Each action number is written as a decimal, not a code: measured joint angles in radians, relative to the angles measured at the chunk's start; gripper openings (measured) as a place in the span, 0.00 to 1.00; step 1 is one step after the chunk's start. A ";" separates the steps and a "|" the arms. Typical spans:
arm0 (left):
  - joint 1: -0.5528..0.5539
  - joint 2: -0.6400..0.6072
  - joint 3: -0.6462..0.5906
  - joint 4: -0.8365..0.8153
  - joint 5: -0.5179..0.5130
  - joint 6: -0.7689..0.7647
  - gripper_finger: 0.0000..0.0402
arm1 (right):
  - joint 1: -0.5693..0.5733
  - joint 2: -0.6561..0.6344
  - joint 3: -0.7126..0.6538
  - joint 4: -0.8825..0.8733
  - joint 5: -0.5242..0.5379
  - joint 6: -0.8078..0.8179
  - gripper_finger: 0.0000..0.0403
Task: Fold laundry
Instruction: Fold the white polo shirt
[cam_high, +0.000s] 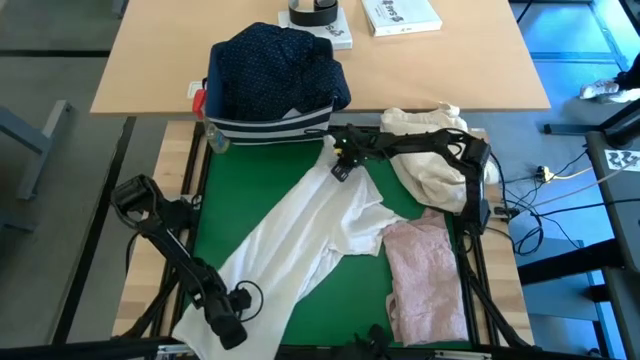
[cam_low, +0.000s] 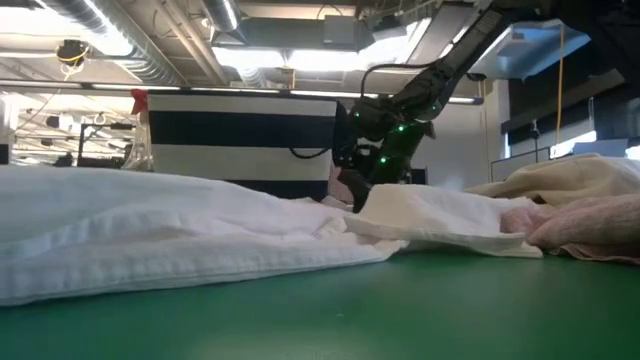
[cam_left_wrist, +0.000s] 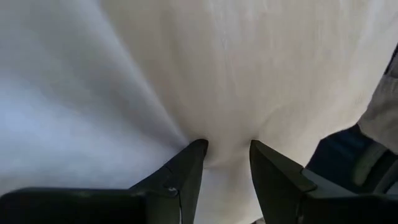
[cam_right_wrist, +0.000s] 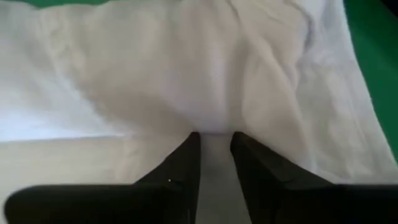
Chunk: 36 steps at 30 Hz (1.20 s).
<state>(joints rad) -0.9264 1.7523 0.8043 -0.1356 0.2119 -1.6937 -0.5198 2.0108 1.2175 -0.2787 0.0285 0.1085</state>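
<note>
The white shirt (cam_high: 310, 235) lies stretched in a long diagonal across the green mat (cam_high: 260, 175), from the near left corner up toward the striped bin (cam_high: 265, 128), likely because each arm holds one end to pull it flat before folding. The left gripper (cam_high: 228, 325) is at the near end, low at the table's front edge; in its wrist view the fingers (cam_left_wrist: 186, 168) are narrowly parted, with a ridge of white cloth gathered between the tips, so it appears to pinch the fabric. The right gripper (cam_high: 342, 165) is at the far end beside the bin, its fingers (cam_right_wrist: 186, 162) nearly together on a fold of the same shirt. The pink top (cam_high: 428, 280) lies crumpled on the mat's right, touching the shirt, with a cream bundle (cam_high: 435, 150) behind it and a navy dotted shirt (cam_high: 280, 65) heaped in the bin.
</note>
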 joint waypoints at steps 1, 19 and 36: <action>0.000 -0.002 0.000 -0.001 -0.002 -0.003 0.33 | -0.009 -0.001 0.000 -0.010 0.003 -0.001 0.24; 0.182 -0.395 -0.008 -0.470 -0.163 0.107 0.33 | -0.150 -0.203 -0.009 0.032 -0.060 -0.064 0.17; 0.277 -0.360 -0.224 -0.395 -0.336 0.101 0.33 | 0.227 -0.207 -0.143 -0.031 -0.089 -0.146 0.17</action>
<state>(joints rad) -0.6496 1.3928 0.5806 -0.5310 -0.1244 -1.5928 -0.2931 1.8041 1.0749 -0.3100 -0.0609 -0.0378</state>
